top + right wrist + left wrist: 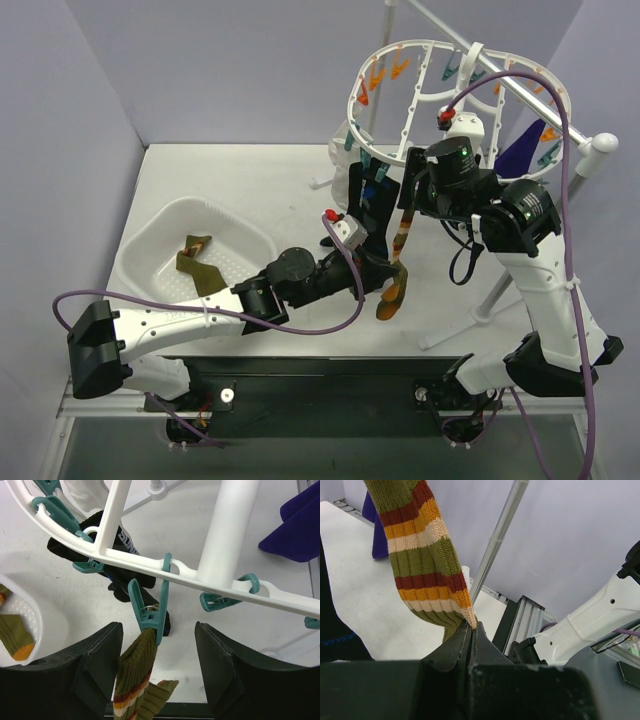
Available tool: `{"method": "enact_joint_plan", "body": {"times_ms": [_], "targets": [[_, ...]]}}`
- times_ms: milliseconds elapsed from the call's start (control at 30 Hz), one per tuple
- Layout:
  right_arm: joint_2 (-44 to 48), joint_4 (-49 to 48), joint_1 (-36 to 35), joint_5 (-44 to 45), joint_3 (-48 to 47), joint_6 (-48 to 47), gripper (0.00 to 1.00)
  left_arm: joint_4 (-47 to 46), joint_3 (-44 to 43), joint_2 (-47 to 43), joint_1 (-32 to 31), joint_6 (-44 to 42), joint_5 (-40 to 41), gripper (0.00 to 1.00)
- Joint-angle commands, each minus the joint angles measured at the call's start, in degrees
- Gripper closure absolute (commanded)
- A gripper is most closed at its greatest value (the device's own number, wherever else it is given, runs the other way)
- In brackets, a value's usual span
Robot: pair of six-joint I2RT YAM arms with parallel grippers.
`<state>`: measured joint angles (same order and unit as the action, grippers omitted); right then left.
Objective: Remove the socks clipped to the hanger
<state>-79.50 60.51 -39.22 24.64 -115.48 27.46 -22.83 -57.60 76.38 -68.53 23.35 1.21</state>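
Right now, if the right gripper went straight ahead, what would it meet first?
Probably the teal clip pinching the striped sock, which sits centred ahead of it; depth is unclear.

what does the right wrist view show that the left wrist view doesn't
Only the right wrist view: a teal clip pinching the striped sock's top on the hanger, with the open right gripper facing it. Only the left wrist view: the left gripper shut on that sock's lower part. Both: the striped sock and a purple sock.
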Motion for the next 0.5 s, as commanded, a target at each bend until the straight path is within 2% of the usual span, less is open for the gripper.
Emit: {"method": "enact_joint_plan", "body": {"times_ms": [0, 233, 467], "targets": [[-0.6, 0.4, -0.5, 0.1, -1.3, 0.6, 0.41, -0.5, -0.2, -1.7, -0.5, 0.2, -1.0, 1.0], [-1.1, -1.0, -2.3, 1.8, -1.8, 0.7, 0.39, -0.5, -0.8, -0.8, -0.4, 0.8, -2.5, 1.0], [-0.7, -2.2, -3.6, 11.6, 1.0, 5.1, 0.41, -0.5, -0.8, -1.1, -0.5, 1.2, -2.6, 1.0]]}}
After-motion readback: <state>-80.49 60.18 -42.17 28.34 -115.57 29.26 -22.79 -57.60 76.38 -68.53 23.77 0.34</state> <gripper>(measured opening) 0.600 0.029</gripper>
